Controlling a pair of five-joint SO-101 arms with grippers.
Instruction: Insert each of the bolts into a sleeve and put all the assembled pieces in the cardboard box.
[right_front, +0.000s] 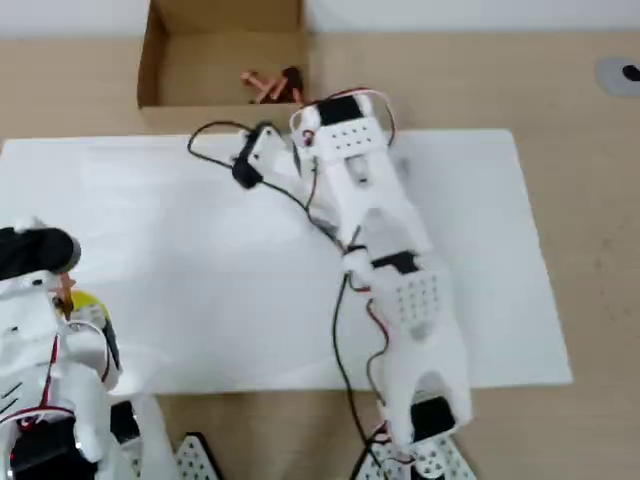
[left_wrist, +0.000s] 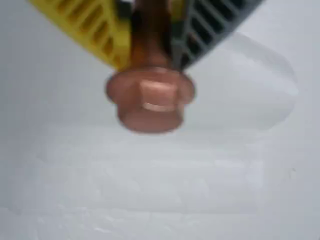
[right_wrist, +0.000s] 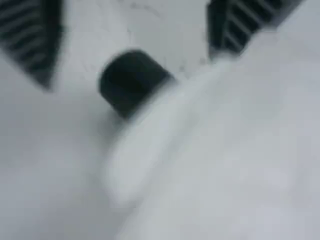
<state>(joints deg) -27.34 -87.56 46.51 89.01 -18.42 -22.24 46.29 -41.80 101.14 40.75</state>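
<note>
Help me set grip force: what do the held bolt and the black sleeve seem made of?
The bolt: copper-brown, smooth, with a soft sheen on its flanged head; coated metal or plastic, cannot tell which. The sleeve: black, matte, no glints; probably plastic or rubber.

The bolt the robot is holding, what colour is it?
Coppery orange-brown. The bolt shows best in the left wrist view.

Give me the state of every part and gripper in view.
left gripper: shut on the bolt.
bolt: clamped by its shank, head free above the white sheet.
right gripper: open, straddling the sleeve.
sleeve: ungripped, on the sheet.
cardboard box: open-topped, copper pieces inside.
</note>
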